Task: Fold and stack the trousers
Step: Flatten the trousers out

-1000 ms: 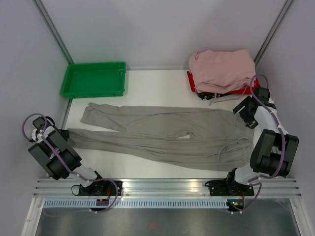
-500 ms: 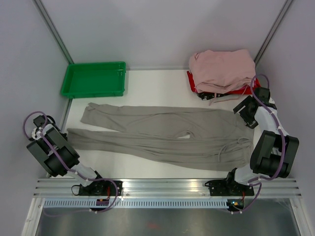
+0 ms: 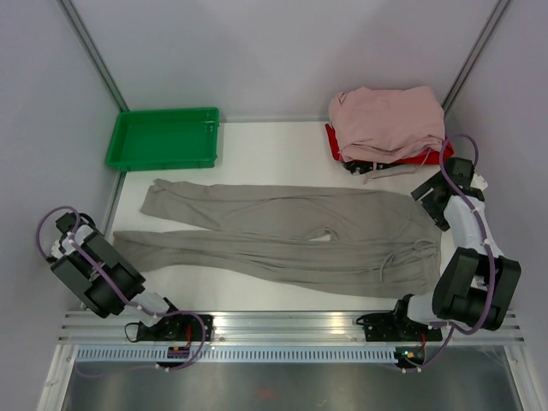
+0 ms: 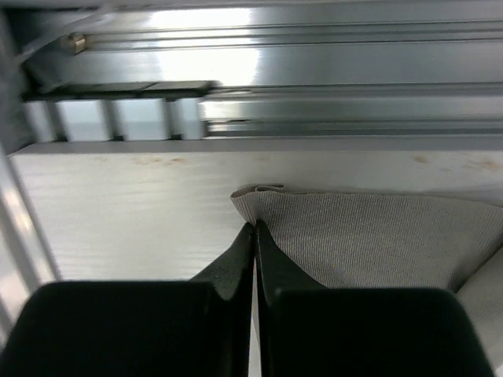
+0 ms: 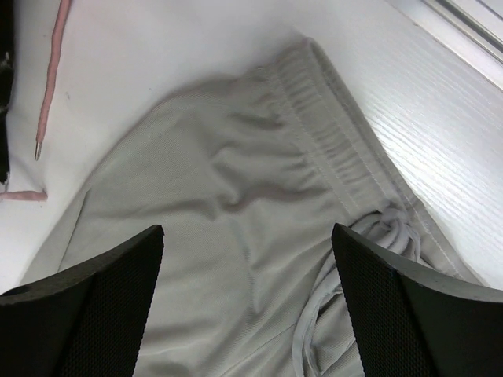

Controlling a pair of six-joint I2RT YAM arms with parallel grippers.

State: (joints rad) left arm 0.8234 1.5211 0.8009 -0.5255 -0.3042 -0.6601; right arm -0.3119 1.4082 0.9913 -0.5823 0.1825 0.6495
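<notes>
**Item 1: trousers** (image 3: 291, 235). Grey-beige soft fabric, spread flat on the white tabletop (image 3: 274, 158). The long axis ran left to right across nearly the whole width. The waistband (image 5: 330, 133) lay at the right end, with its pale drawstring (image 5: 354, 236) loose on the cloth. The two legs reached out to the left, the far leg angled slightly away from the near one. Unfolded; no stacking begun.

**Item 2: left pincer** (image 4: 255, 236). Low at the left edge of the tabletop, fingers together. The wrist view showed them closed on the corner of the near leg's hem (image 4: 263, 192), with the cloth running off to the right from the tips. The rest of the garment therefore lay to this pincer's right, along the long axis.

**Item 3: right pincer** (image 5: 245, 236). Fingers wide apart, holding nothing, poised above the waist end. The waistband and drawstring lay directly beneath the gap and toward its right finger. The tips did not touch the cloth.

**Item 4: other goods.** Heap of pink garments (image 3: 385, 120) at the far right, one pink cord (image 5: 51, 71) trailing just beyond the waist. Green tray (image 3: 163, 112) at the far left, just beyond the end of the trousers' far leg.

**Note on handling (judgement).** Each arm stood at its own end: the left nearer the hems, the right nearer the waist. A fold would likely carry the gripped hem rightward along the long axis toward the waistband. The held corner was small, so the limp cloth might slip or drag unevenly.
</notes>
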